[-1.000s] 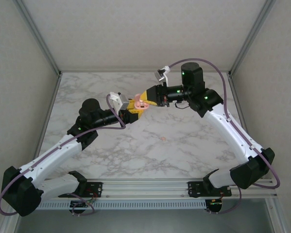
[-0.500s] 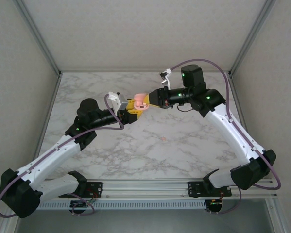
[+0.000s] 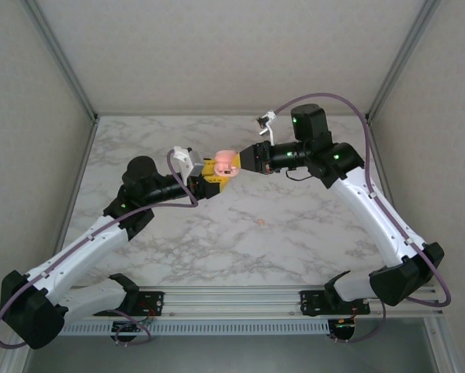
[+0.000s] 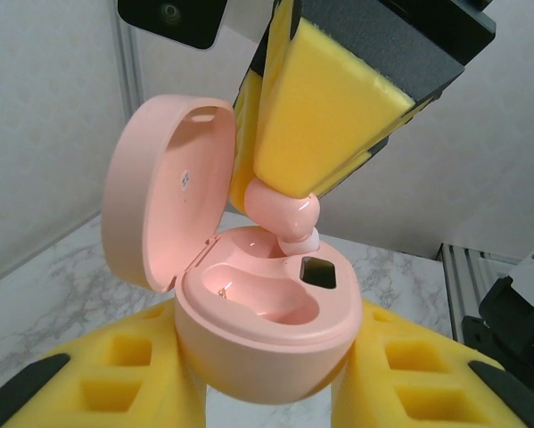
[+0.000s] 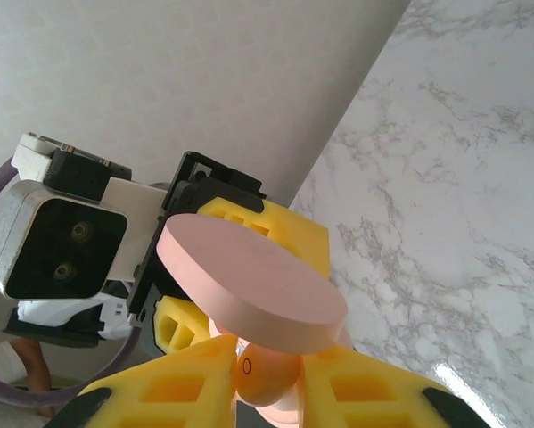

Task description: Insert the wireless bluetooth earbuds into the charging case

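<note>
Earbud point(image 4: 284, 212) pinched in R jaws, tip inside open case point(image 4: 267, 352) rim; L jaws clamp case.

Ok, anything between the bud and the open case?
No. Left wrist view shows the bud right at the mouth of the case, nothing between them.

tiny print inside case lid point(image 4: 164, 192), unreadable

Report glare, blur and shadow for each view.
Top external: even, soft light and no glare, but the charging case is too small for detail. Left wrist: case and earbud are crisp and evenly lit. Right wrist: white glare on the table at lower right; the earbud sits dim under the case's lid.
</note>
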`<state>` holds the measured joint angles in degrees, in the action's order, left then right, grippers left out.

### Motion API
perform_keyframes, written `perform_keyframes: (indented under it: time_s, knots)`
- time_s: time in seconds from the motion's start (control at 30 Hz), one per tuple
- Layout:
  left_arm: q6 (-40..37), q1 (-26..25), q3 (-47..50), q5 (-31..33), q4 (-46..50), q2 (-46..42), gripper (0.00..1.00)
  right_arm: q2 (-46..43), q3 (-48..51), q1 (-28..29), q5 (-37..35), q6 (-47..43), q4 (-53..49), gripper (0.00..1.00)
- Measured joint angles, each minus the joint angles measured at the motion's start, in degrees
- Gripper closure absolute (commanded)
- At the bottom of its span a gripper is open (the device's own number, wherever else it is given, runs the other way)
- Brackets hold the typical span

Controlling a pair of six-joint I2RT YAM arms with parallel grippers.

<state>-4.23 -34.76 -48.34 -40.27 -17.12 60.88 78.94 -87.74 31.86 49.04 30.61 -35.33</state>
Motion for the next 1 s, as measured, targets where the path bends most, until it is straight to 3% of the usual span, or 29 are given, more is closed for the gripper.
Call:
perform_keyframes:
  time_s: [0.8,1.0]
  knots:
    - [0.81,-0.07,-0.59,0.48,0.24,0.63,0.83,0.17,-2.80,0.00,-4.83,0.02,-4.07,0.56]
    - [0.55,-0.07,-0.57,4.13,0.70,0.61,0.83,-4.00,-1.49,-1.18,-10.88,-0.42,-3.89,0.56]
